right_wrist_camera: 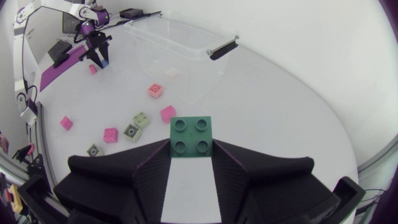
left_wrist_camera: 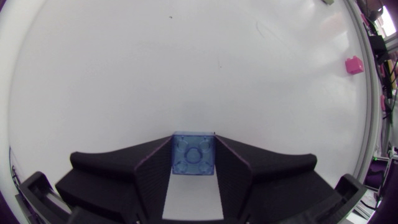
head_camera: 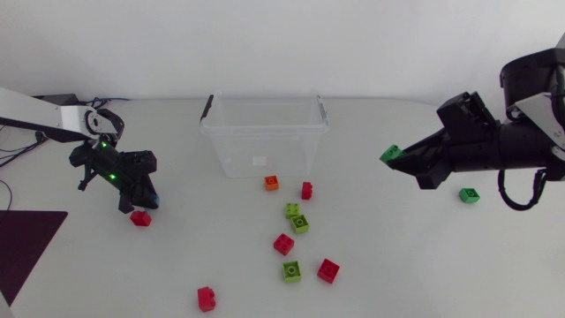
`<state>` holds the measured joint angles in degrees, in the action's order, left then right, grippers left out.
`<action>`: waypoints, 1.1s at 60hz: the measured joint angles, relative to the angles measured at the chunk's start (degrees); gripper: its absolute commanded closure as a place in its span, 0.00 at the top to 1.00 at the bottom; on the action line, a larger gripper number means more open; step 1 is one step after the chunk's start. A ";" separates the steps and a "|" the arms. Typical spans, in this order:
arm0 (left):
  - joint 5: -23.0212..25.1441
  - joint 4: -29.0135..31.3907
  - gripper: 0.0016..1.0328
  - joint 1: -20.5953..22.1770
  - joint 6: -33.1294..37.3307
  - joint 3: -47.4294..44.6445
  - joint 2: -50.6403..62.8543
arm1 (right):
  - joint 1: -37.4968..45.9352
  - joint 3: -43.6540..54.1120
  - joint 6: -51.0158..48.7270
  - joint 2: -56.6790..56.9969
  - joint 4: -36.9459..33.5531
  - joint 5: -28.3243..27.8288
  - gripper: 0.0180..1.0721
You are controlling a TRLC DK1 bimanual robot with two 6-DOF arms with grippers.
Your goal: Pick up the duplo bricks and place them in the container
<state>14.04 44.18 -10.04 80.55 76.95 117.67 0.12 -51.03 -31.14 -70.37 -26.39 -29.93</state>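
On the white table [head_camera: 397,274] the clear container [head_camera: 263,130] sits at the back, its long axis running side to side. The right pincer [head_camera: 397,159] grips a square green brick [right_wrist_camera: 191,137], studs facing its wrist. The left pincer [head_camera: 146,201] grips a square blue brick [left_wrist_camera: 193,154] likewise. Loose bricks [head_camera: 300,223] lie before the container.
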 measured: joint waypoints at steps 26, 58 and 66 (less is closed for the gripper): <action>10.05 11.26 0.28 2.10 -4.59 4.98 -9.33 | -7.89 -10.23 6.75 -10.60 5.77 3.19 0.15; 21.51 9.49 0.29 10.03 -18.93 14.95 -13.81 | -17.99 -28.98 11.30 -27.41 8.61 8.83 0.16; 21.94 3.58 0.30 12.63 -24.09 15.50 -13.81 | -19.54 -34.64 11.67 -32.59 8.63 10.80 0.17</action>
<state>35.99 47.77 2.59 56.47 92.44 103.85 -19.42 -85.67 -19.46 -102.96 -17.76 -19.14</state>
